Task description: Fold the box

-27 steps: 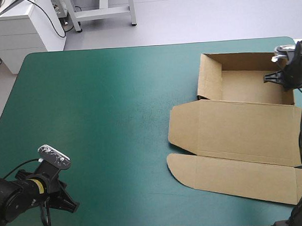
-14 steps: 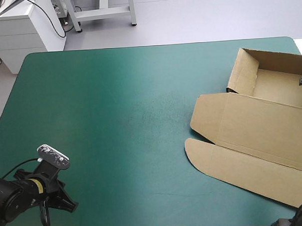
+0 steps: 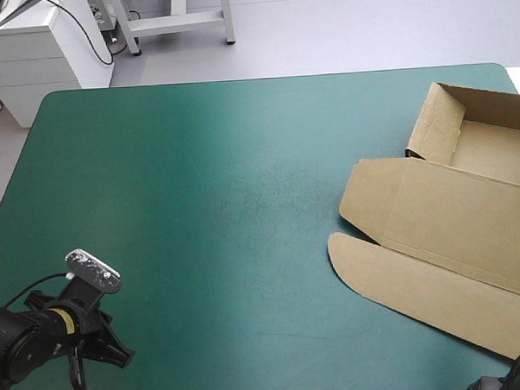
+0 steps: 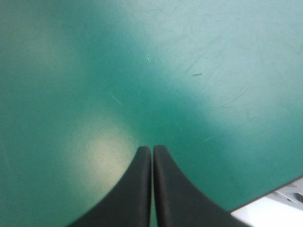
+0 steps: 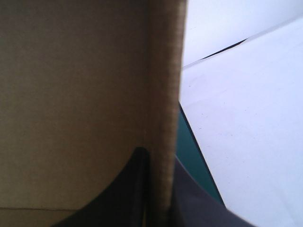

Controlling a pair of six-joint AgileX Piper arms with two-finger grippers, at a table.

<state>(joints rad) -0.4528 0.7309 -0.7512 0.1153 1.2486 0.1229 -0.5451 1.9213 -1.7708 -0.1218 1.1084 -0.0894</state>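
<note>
The brown box lies at the table's right edge as an open tray with raised walls, its lid flat toward the front; part of it runs out of the high view. In the right wrist view my right gripper is shut on an upright wall of the box, one finger inside the tray and one outside. That gripper does not show in the high view. My left gripper rests near the table's front left corner, far from the box; its fingers are shut over bare cover.
The teal-green cover spreads wide between the left arm and the box. Past the held wall, a sliver of cover and the table's edge show, with pale floor beyond.
The box has slid to the right and turned slightly, part of it now past the high view's right side. The right gripper has left that view. The left arm stayed still.
</note>
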